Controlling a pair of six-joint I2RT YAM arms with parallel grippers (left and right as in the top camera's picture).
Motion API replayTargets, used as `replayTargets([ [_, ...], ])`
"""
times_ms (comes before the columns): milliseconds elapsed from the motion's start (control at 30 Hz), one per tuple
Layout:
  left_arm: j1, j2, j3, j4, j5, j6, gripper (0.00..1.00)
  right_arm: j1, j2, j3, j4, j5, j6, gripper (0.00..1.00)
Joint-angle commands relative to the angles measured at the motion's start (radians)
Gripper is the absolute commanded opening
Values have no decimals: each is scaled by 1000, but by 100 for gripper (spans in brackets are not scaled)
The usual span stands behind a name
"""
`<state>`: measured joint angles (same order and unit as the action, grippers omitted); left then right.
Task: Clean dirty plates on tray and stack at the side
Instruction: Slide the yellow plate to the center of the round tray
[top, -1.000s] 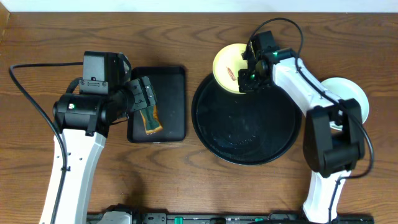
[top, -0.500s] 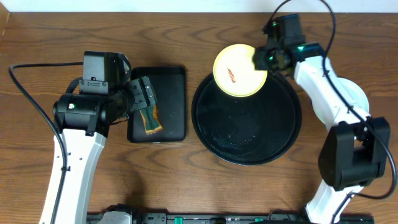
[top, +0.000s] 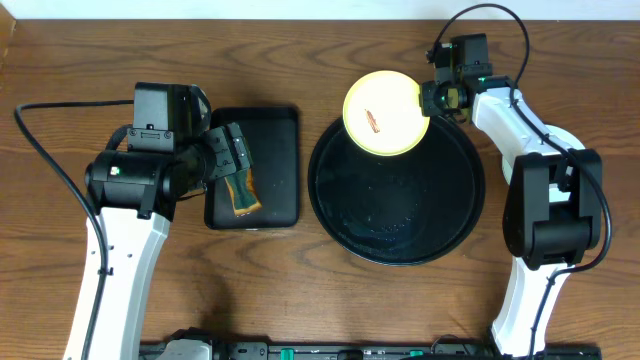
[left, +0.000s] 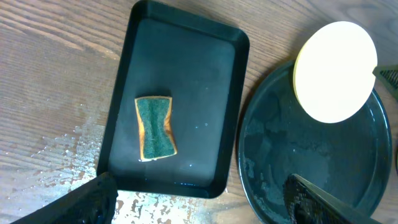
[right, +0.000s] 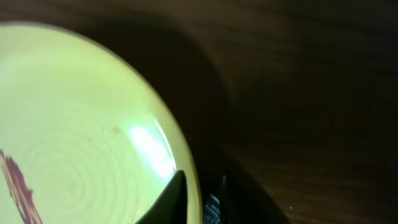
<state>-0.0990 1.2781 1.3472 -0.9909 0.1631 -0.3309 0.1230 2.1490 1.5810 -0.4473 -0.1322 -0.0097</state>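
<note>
Yellow plate (top: 385, 112), 1 red smear, overlaps far rim of round tray (top: 400, 240); right claw (top: 432, 98) apparently closing on its edge. Left claw (top: 232, 165) jaws apart above sponge (left: 155, 128).
</note>
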Motion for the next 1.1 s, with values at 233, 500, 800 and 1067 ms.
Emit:
replayTargets([
  [233,3,-5,15,-3,9,17,86,13,-11,7,-131,-8,61,1],
  [500,3,-5,15,-3,9,17,86,37,-37,10,-431,-7,175,1],
  [800,3,-5,15,-3,9,17,86,55,-57,10,-585,3,216,33],
  [1067,3,-5,15,-3,9,17,86,33,-56,-22,-426,-7,45,30],
])
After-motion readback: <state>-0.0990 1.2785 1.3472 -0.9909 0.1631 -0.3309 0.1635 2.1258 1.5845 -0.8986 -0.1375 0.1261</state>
